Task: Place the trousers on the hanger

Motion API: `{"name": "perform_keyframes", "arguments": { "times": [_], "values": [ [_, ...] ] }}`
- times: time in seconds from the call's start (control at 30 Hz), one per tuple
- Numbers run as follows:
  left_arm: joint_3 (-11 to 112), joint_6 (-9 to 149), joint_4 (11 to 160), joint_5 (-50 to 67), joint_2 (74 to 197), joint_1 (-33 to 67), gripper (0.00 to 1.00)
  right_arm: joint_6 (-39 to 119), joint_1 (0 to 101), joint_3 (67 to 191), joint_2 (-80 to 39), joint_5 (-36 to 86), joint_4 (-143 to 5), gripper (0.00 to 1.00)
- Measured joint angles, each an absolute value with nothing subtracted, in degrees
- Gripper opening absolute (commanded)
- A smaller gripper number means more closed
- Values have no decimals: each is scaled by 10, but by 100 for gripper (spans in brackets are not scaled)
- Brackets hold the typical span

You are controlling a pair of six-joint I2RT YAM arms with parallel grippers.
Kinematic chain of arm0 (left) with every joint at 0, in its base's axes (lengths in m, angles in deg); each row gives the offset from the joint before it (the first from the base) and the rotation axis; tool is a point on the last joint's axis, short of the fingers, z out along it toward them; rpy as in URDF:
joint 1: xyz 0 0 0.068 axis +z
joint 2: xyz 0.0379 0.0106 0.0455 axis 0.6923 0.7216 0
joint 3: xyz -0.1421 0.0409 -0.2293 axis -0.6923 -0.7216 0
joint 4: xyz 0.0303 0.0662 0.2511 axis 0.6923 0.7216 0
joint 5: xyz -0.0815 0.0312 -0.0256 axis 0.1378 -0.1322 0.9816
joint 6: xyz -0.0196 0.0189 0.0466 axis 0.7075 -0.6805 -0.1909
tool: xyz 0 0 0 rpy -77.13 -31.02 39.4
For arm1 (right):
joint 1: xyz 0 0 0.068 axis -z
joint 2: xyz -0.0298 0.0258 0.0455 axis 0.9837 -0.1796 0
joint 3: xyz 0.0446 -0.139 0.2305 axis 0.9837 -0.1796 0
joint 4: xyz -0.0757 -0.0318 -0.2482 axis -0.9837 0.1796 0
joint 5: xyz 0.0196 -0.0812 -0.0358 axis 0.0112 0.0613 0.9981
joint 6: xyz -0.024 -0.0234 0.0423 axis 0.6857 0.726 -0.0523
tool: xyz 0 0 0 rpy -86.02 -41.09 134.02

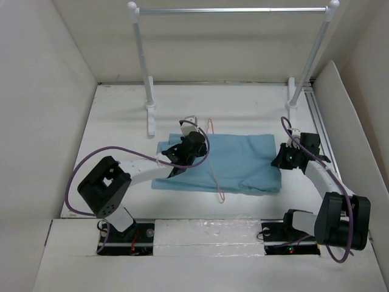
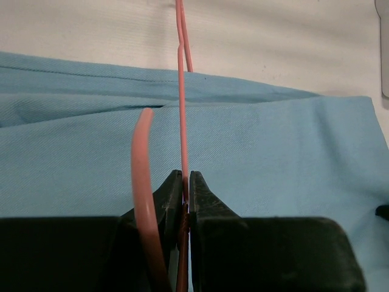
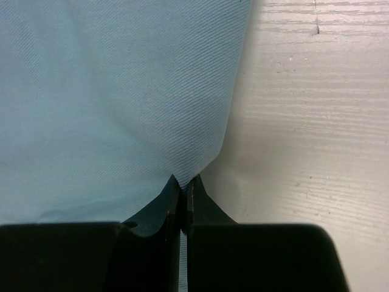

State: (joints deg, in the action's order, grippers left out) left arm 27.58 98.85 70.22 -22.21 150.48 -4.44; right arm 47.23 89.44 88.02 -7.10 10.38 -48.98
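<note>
The light blue trousers (image 1: 234, 161) lie folded flat on the white table. The thin pink-red hanger (image 1: 214, 173) lies across them, one end past their far edge, the other past their near edge. My left gripper (image 1: 196, 149) is over the trousers' left part, shut on the hanger wire (image 2: 182, 121); the jaws pinch it near its twisted neck, and the hook (image 2: 143, 176) curves up beside them. My right gripper (image 1: 281, 159) is at the trousers' right edge, shut on a pinch of the blue cloth (image 3: 121, 103).
A silver rail (image 1: 231, 10) on two white-knobbed posts (image 1: 141, 55) stands at the back, its feet on the table behind the trousers. White walls enclose the table on the left, back and right. Bare white table (image 3: 316, 121) lies right of the trousers.
</note>
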Motion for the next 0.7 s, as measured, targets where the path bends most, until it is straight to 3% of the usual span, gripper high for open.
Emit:
{"name": "perform_keyframes", "arguments": {
  "times": [0.57, 0.6, 0.63, 0.7],
  "values": [
    [337, 942, 773, -214, 1504, -83, 0, 471, 872, 860, -86, 105, -546, 3],
    [339, 943, 775, -214, 1504, -83, 0, 471, 869, 860, -86, 107, -546, 10],
    [340, 946, 779, -214, 1504, -83, 0, 469, 865, 860, -86, 110, -547, 33],
    [344, 951, 787, -214, 1502, -83, 0, 465, 851, 861, -83, 119, -540, 56]
  ]
}}
